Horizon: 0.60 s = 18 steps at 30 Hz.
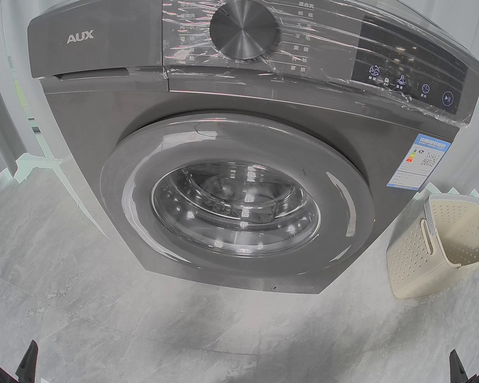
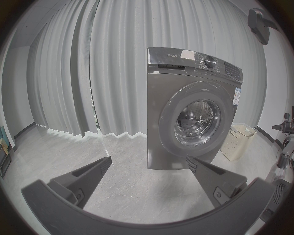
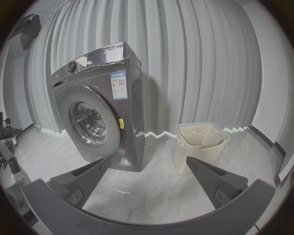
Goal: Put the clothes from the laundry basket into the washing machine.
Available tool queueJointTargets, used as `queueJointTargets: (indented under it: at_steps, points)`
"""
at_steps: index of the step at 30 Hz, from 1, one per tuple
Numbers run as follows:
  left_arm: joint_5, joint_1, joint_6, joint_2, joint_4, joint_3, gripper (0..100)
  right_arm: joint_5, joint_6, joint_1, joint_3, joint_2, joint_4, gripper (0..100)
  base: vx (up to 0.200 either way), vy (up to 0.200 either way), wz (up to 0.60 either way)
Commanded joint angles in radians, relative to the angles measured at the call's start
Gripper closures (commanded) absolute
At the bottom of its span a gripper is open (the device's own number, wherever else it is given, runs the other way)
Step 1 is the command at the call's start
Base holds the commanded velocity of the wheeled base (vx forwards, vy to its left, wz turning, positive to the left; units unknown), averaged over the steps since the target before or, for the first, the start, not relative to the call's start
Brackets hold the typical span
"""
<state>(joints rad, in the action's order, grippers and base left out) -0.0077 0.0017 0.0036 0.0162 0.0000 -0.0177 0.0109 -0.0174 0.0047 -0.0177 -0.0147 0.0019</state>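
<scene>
A grey front-loading washing machine (image 1: pixel 242 146) stands before me with its round glass door (image 1: pixel 236 206) shut; the drum behind the glass holds what looks like a dark heap of clothes. To its right on the floor stands a cream perforated laundry basket (image 1: pixel 442 244), and what shows of its inside (image 3: pixel 203 136) holds no clothes. My left gripper (image 1: pixel 6 344) hangs low at the front left, open and holding nothing. My right gripper (image 1: pixel 472 358) hangs low at the front right, also open with nothing between its fingers (image 3: pixel 211 174). Both are well back from the machine.
Grey marble-look floor (image 1: pixel 187 316) stretches between the grippers and the machine. White pleated curtains (image 2: pixel 116 76) line the wall behind. The machine's top panel carries a round dial (image 1: pixel 243 29) under plastic wrap.
</scene>
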Motion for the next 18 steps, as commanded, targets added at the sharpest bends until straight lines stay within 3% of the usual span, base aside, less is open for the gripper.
queueJointTargets:
  at_steps: [1, 18]
  points:
    - [0.000, 0.000, -0.001, -0.016, 0.000, 0.016, 0, -0.003, 0.010, 0.003, 0.016, 0.015, 0.000, 0, 0.000, 0.000, 0.00]
    - [-0.006, 0.000, -0.008, -0.016, 0.000, 0.016, 0, -0.023, 0.017, -0.002, 0.016, 0.015, 0.000, 0, 0.000, 0.000, 0.00]
